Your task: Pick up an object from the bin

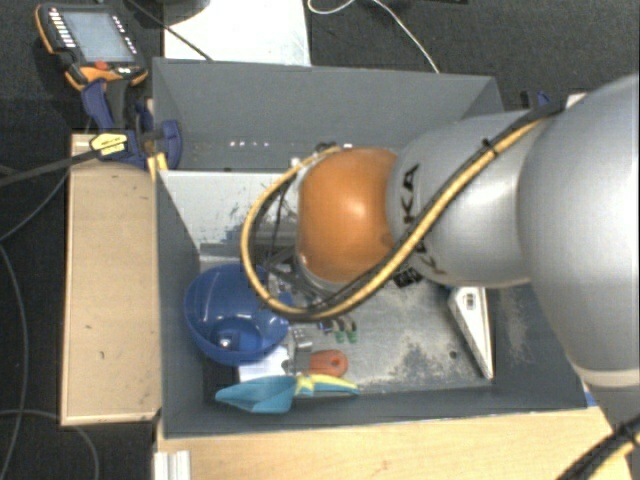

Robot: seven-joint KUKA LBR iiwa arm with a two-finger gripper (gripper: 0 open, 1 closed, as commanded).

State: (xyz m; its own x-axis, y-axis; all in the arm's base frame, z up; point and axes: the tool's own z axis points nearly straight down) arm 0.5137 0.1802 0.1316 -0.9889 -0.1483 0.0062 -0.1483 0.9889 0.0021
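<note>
Few things lie in the grey metal bin (pixel 330 108), most of them near its 7 o'clock corner. Farthest to 9 o'clock sits a blue plastic bowl (pixel 225 318), round and glossy, open side up, close to the wall. At 6 o'clock of the bowl lies a flat turquoise thing (pixel 262 394), soft-looking like a folded cloth or a bag. Its long axis runs from 9 to 3 o'clock, its narrow yellow-green end points to 3 o'clock, and it rests partly on a white sheet (pixel 258 371). The gripper (pixel 301 348) hangs just above this turquoise thing, at 3 o'clock of the bowl's rim. It is mostly hidden under the smooth orange cover (pixel 345 223) of the wrist, so I cannot tell whether the pincer is spread or pressed together, or whether it touches anything. Just at 6 o'clock of the gripper lies a small rounded orange-red piece (pixel 328 363). Well apart, toward 3 o'clock, a white wedge-shaped piece (pixel 472 323) lies on the scratched floor.
</note>
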